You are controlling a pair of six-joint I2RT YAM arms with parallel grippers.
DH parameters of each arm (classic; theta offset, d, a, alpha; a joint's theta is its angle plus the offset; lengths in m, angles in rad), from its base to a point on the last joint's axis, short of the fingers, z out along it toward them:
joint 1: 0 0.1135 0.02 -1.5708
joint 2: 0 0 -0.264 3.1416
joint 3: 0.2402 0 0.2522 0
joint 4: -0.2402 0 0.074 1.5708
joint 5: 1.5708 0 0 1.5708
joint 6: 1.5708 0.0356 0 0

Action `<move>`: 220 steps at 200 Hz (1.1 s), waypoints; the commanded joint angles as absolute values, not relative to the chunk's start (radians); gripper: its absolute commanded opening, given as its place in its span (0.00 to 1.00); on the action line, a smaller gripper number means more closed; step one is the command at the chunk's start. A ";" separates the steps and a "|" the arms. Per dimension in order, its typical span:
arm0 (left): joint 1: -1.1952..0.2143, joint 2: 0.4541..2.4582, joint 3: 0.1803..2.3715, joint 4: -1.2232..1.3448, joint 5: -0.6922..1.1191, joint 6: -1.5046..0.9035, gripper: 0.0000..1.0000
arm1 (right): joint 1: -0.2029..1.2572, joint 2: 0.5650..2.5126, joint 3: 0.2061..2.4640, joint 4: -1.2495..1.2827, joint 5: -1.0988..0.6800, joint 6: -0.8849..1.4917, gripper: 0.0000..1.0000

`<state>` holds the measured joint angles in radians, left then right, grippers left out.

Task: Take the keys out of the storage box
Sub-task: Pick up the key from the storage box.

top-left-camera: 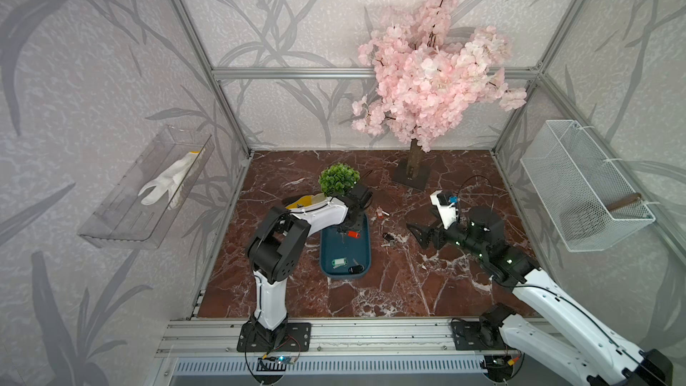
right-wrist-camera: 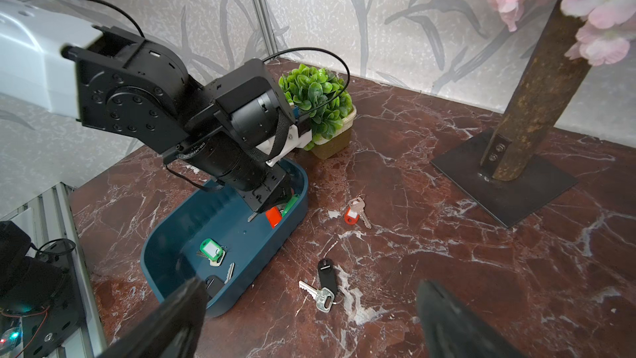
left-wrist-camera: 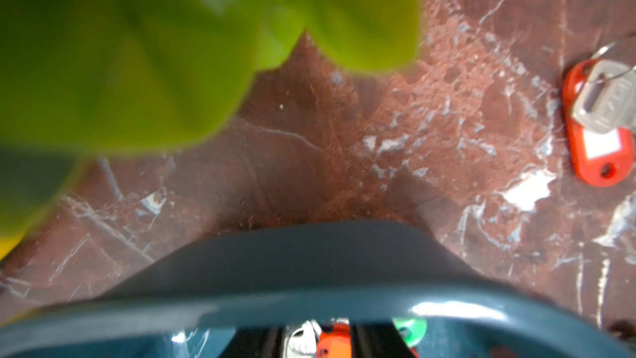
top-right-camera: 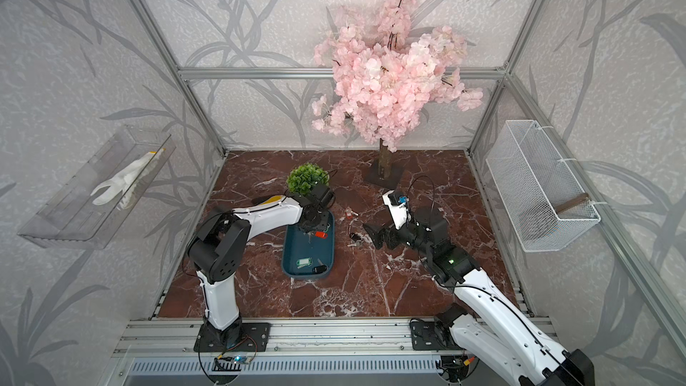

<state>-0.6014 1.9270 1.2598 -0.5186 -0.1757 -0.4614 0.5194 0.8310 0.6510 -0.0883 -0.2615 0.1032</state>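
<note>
The storage box (top-left-camera: 362, 254) (top-right-camera: 326, 254) is a dark teal tray left of the table's middle. My left gripper (top-left-camera: 349, 230) (left-wrist-camera: 318, 342) reaches down into its far end. Its black fingers (left-wrist-camera: 373, 342) stand either side of a red tag (left-wrist-camera: 335, 340) (right-wrist-camera: 273, 216) and a silver key head, which fill the gap. A green tag (left-wrist-camera: 409, 330) lies beside them. Nearer in the box are a green-tagged key (right-wrist-camera: 211, 248) and a black-tagged key (right-wrist-camera: 213, 285). On the table lie a red-tagged key (right-wrist-camera: 352, 215) (left-wrist-camera: 599, 125) and a black-tagged key (right-wrist-camera: 325, 275). My right gripper (right-wrist-camera: 309, 322) (top-left-camera: 419, 233) hovers open over the black-tagged one.
A potted green plant (top-left-camera: 338, 180) (right-wrist-camera: 315, 98) stands just behind the box, close to my left wrist. The pink blossom tree's metal base (top-left-camera: 412, 176) is at the back right. A white wire basket (top-left-camera: 582, 187) and a clear tray (top-left-camera: 148, 187) holding a glove hang on the side walls.
</note>
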 commanded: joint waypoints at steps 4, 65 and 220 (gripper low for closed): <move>-0.605 1.952 1.271 -0.530 -0.204 -0.446 0.28 | 0.525 0.831 0.642 -0.057 -0.246 0.095 0.99; -0.607 1.893 1.205 -0.529 -0.202 -0.463 0.13 | 0.525 0.833 0.643 -0.055 -0.233 0.092 0.99; -0.613 1.487 1.037 -0.498 -0.147 -0.471 0.00 | 0.525 0.809 0.663 -0.039 -0.061 0.080 0.99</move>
<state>-0.6025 1.5543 1.0622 -0.5011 -0.1772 -0.4793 0.5201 0.8295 0.6510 -0.0738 -0.1242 0.0887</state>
